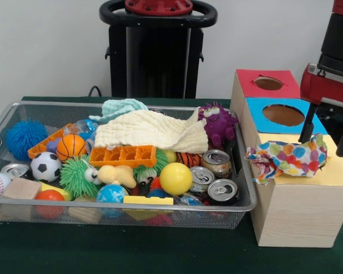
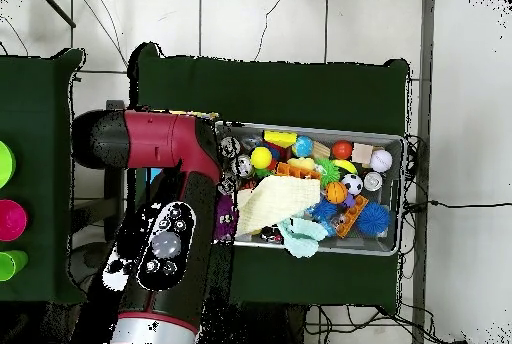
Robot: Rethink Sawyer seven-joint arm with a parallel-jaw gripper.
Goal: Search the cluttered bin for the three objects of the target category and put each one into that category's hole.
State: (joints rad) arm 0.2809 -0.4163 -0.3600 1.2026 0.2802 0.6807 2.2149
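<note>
Gripper (image 1: 327, 132) over the yellow-topped box (image 1: 337, 171), fingers spread apart, one either side of the polka-dot wrapper (image 1: 286, 158), not clamped on it. Wrapper lies on the box top, spilling over its 9 o'clock edge. Only 1 bright wrapper visible.

3 wooden boxes in a row at 3 o'clock of the wire mesh bin (image 1: 131, 206): red top (image 1: 248, 85), blue top (image 1: 263, 117), yellow top.

Bin count: 4 drink cans (image 1: 222, 190), 1 cream cloth (image 1: 151, 130), 1 pale blue cloth (image 1: 121, 107), 1 purple plush monster (image 1: 218, 123), 1 yellow ball (image 1: 176, 178), 1 soccer ball (image 1: 46, 166).

Overhead view: arm (image 2: 165, 195) covers the boxes.
</note>
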